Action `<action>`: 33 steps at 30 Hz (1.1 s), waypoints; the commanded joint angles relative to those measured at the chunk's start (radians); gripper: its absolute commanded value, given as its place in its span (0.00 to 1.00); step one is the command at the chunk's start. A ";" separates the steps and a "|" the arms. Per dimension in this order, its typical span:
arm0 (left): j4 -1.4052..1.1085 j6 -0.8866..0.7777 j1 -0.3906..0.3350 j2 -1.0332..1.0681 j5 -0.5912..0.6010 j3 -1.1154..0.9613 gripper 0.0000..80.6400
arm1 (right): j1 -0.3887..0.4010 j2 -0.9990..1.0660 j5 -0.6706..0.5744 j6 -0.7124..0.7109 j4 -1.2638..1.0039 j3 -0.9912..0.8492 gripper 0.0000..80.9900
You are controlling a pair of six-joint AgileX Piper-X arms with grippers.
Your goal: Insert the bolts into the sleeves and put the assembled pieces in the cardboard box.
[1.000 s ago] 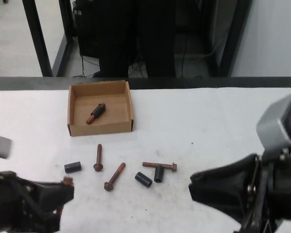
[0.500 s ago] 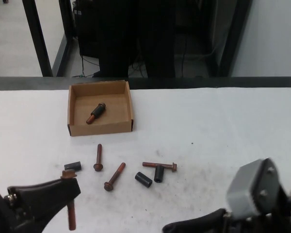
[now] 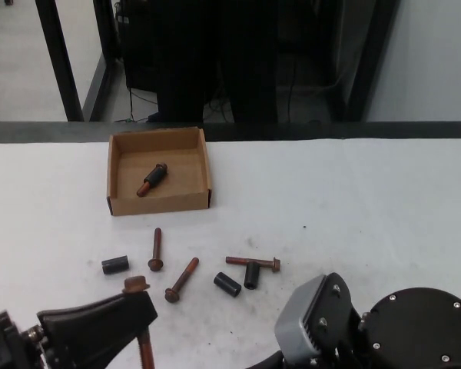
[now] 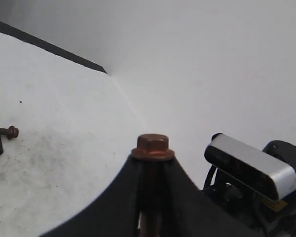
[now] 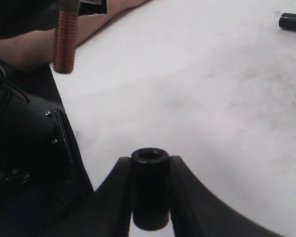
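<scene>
— Left tool [image 4: 153, 165] is clamped on a bolt [image 4: 152, 144], head up, shank hanging. Right tool [image 5: 150, 163] is closed on a sleeve [image 5: 150, 197], bore facing up.
— What changed in the last second?
— Both arms drew together along the near edge of the bench [image 3: 369, 200]. The left one brought its bolt out of the near-left corner toward the middle, and the right one swung in from the right edge. Seen from the right wrist, the shank hangs near the sleeve but off to one side, not over the bore.
— So insertion is next?
— I'd judge so, once they're lined up. One assembled piece [image 3: 151, 179] lies in the box [image 3: 119, 204] toward the far-left. Three loose bolts [image 3: 156, 250] and three loose sleeves [image 3: 115, 265] lie between the box and the near edge.
</scene>
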 commanded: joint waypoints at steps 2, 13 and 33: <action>-0.034 0.067 -0.032 0.006 -0.023 -0.001 0.01 | 0.000 0.000 -0.017 -0.003 -0.039 -0.017 0.00; -0.194 0.151 -0.063 0.153 -0.026 -0.001 0.01 | 0.000 0.000 -0.017 0.017 -0.059 -0.019 0.00; -0.460 0.058 -0.090 0.361 -0.029 -0.001 0.01 | 0.000 0.000 -0.011 0.030 -0.087 -0.019 0.00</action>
